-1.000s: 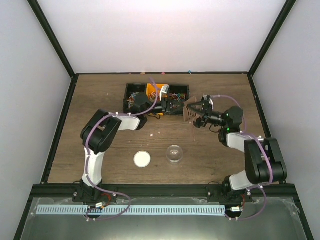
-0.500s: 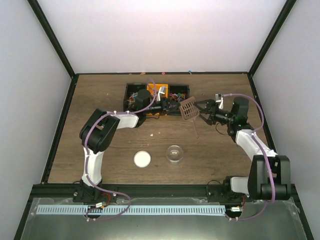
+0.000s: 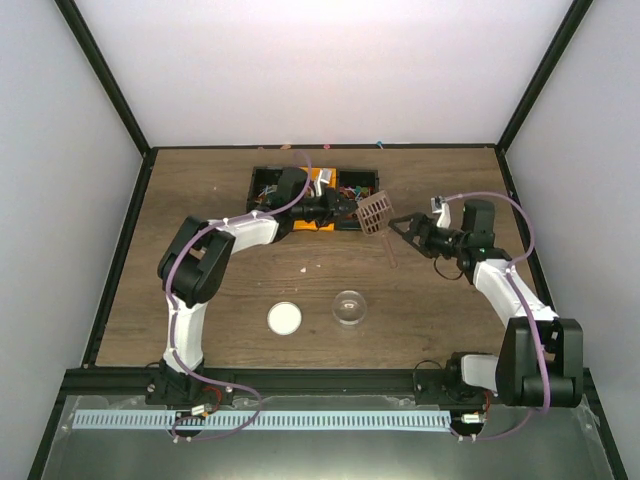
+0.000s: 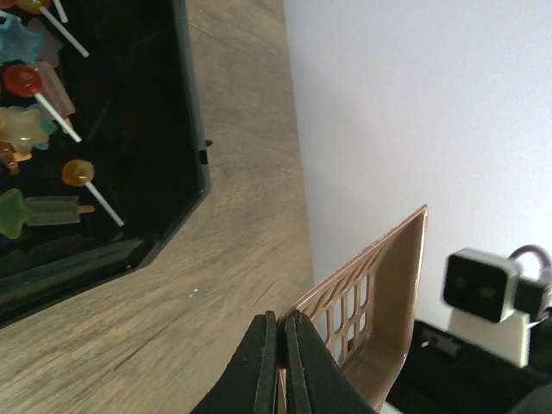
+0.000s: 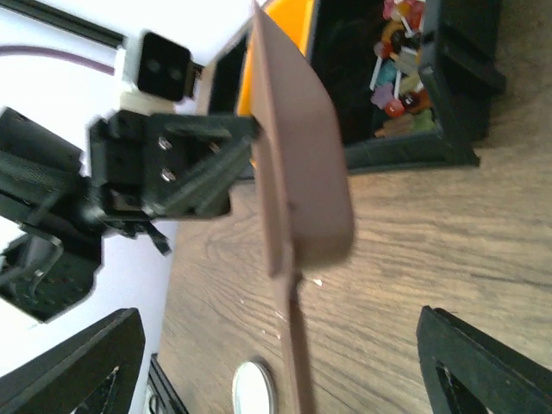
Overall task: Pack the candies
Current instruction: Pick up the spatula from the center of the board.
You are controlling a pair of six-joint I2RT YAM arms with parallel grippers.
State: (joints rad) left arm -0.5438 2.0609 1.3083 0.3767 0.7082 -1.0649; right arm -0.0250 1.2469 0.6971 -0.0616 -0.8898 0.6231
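Left tool pinches the scoop rim | right tool open, handle ahead of its fingers | we close it straight before left lets go

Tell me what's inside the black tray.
Coloured candies, some on sticks, lie in the tray; an orange piece sits mid-tray. The left arm covers part of it from above.
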